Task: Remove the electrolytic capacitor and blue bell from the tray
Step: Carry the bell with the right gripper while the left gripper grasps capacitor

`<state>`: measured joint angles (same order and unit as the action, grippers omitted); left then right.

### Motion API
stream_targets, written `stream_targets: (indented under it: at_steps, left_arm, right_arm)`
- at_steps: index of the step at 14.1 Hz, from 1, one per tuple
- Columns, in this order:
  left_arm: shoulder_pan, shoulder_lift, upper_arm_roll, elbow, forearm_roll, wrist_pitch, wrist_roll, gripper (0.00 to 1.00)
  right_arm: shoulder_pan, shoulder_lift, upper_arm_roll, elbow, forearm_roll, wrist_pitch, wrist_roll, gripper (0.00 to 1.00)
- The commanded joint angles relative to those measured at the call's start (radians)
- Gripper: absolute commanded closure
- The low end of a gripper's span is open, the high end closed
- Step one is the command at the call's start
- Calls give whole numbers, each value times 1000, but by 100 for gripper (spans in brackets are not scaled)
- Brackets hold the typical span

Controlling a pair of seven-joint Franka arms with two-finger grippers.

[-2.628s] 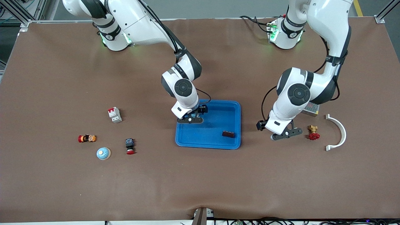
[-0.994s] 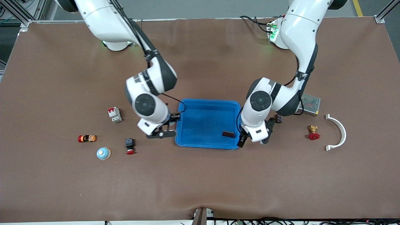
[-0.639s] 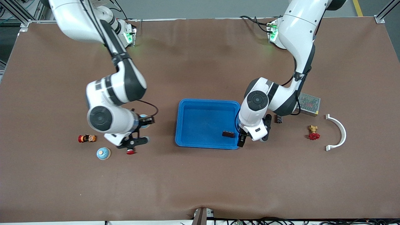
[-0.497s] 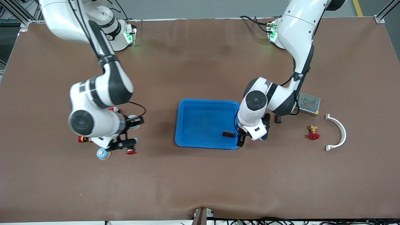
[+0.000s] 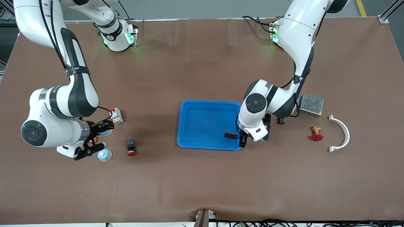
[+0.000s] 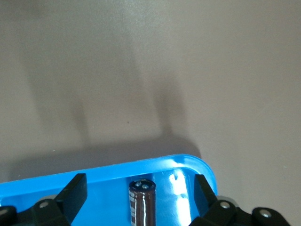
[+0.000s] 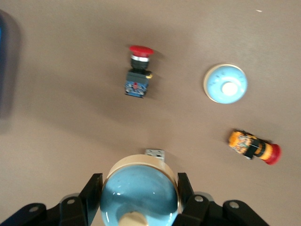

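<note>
We get the grasps only from the wrist views. The right wrist view shows the right gripper (image 7: 139, 193) with fingers (image 7: 91, 190) clamped on a light-blue bell (image 7: 139, 194), cream button up; the front view only shows a blue sliver of it at the wrist. The left wrist view shows the left gripper (image 6: 138, 200) with a dark capacitor (image 6: 142, 202) upright between its spread fingers (image 6: 75, 193), hanging over the blue tray (image 6: 94, 172) corner; the pads do not pinch it.

In the front view the right gripper (image 5: 94, 138) hovers over the worktop (image 5: 202, 176) toward the right arm's end, just beside a 2nd blue bell (image 5: 104, 154) lying on the worktop. Near it: an orange-red part (image 7: 254, 146), a red pushbutton (image 5: 131, 147), a white breaker (image 5: 115, 115). The left gripper (image 5: 254, 134) sits over the tray's (image 5: 186, 126) edge toward the left arm's end, beside a brown block (image 5: 230, 135) in the tray. Toward the left arm's end: a mesh box (image 5: 311, 105), a brass valve (image 5: 316, 134), a white curved bracket (image 5: 342, 134).
</note>
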<state>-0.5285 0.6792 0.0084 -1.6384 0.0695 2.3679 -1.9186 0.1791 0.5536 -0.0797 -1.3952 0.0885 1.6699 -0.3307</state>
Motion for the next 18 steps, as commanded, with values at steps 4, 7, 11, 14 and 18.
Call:
stream_targets:
  at_steps: [4, 7, 11, 14, 18]
  left_arm:
    - [-42, 33, 9, 25, 26, 4, -25, 0]
    - [-51, 33, 9, 25, 26, 4, -25, 0]
    - [-51, 75, 9, 69, 27, 4, -22, 0]
    - [-57, 105, 9, 106, 27, 5, -17, 0]
    - [-64, 120, 9, 114, 38, 5, -22, 0]
  right_arm:
    - [-91, -152, 17, -185, -38, 53, -158, 57]
    - [-162, -144, 17, -199, -38, 86, -270, 57]
    - [-231, -139, 15, -275, -38, 226, -399, 57]
    - [-271, -135, 17, -359, -38, 347, -465, 57]
    - [-312, -121, 18, -433, -36, 445, -522, 57]
